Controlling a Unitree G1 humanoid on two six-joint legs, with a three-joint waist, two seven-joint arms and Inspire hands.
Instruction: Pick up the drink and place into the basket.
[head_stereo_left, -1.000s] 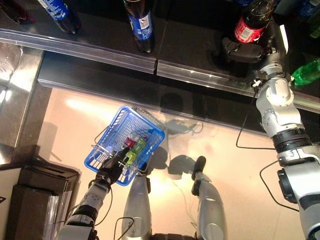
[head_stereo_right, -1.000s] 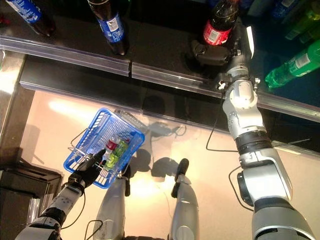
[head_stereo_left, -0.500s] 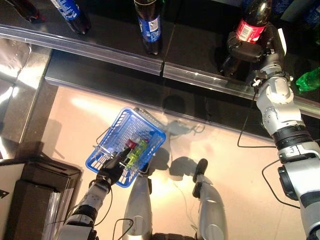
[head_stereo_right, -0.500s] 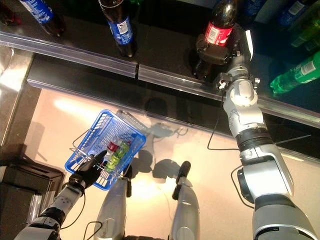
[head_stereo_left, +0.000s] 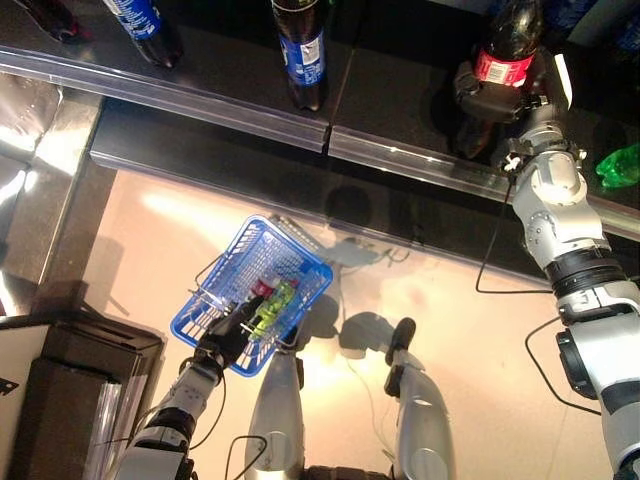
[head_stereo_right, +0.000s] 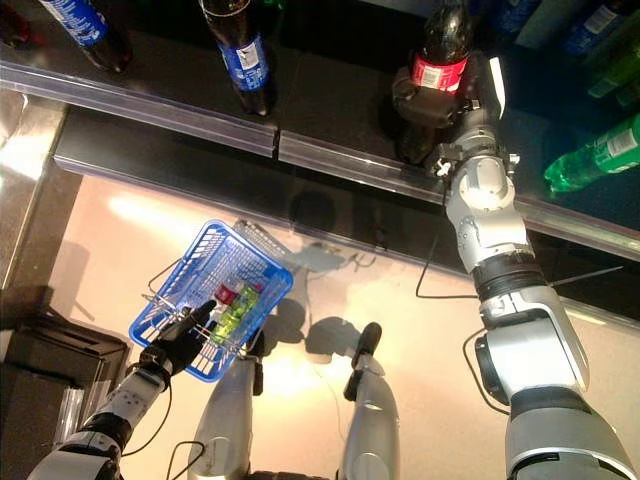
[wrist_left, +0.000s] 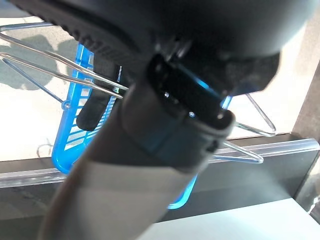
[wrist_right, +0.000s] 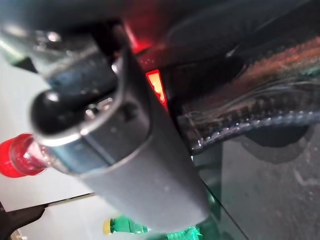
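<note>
Right hand (head_stereo_right: 440, 100) on the shelf (head_stereo_right: 320, 95), fingers wrapped around the red-labelled drink (head_stereo_right: 442, 60). Left hand (head_stereo_right: 178, 340) clasps the blue basket (head_stereo_right: 175, 295) by its wire handle.

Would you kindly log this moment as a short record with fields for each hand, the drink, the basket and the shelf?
Right hand: right hand curled round the dark cola bottle with the red label, over the dark shelf
Left hand: left hand gripping the wire handle of the blue plastic basket
Basket contents: small green and red-capped bottles
Shelf, other items: two blue-labelled dark bottles, green bottle
Task status: drink not yet in basket
</note>
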